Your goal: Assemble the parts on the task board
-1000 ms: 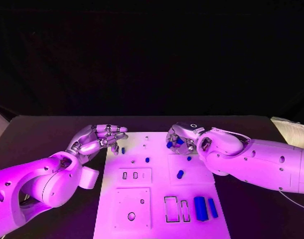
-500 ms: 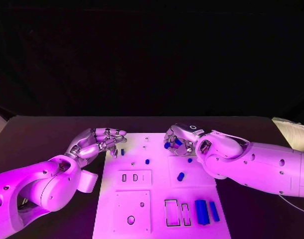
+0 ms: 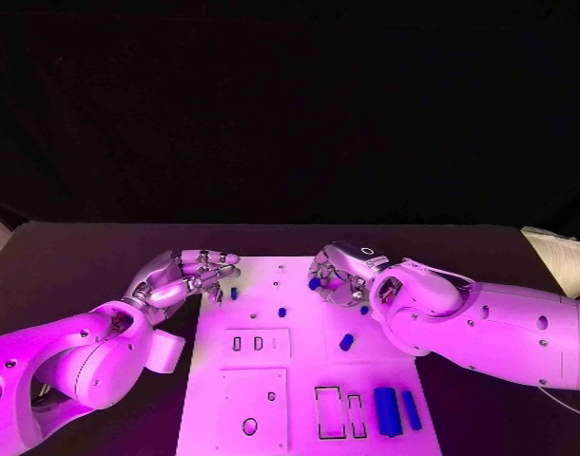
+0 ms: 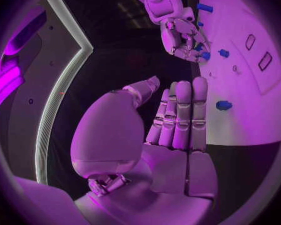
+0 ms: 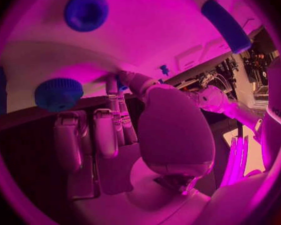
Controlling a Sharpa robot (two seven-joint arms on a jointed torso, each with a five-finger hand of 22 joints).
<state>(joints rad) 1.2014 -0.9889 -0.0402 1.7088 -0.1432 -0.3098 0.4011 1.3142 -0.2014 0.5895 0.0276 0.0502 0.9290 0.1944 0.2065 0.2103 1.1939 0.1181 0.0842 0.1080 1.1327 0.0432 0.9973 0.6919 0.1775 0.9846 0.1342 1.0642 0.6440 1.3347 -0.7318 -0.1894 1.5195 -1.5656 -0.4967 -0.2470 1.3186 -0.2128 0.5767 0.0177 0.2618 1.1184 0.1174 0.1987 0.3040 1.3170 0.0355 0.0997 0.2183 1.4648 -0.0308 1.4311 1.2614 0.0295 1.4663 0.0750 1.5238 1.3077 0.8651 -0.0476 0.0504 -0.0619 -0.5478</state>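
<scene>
The white task board (image 3: 373, 366) lies in the middle of the table. My right hand (image 3: 339, 277) hovers over its far right part, and thumb and a finger pinch a small blue part (image 3: 315, 282); the right wrist view shows that part's tip (image 5: 119, 83) between the fingertips. My left hand (image 3: 186, 274) hangs at the board's far left edge with fingers loosely curled and nothing in them, beside a small blue peg (image 3: 233, 294). The left wrist view shows the left hand's palm (image 4: 172, 135) bare and the right hand (image 4: 184, 35) over the board (image 4: 253, 100).
Loose blue parts lie on the board: a small one (image 3: 282, 311), an oval one (image 3: 346, 341) and two long cylinders (image 3: 385, 410) at the near right. Rectangular slots (image 3: 327, 411) sit next to them. A pale object (image 3: 565, 255) stands at the table's right edge.
The camera has shifted a little. My right hand has edged slightly left over the board with the blue part still in its fingers. The left hand has hardly moved.
</scene>
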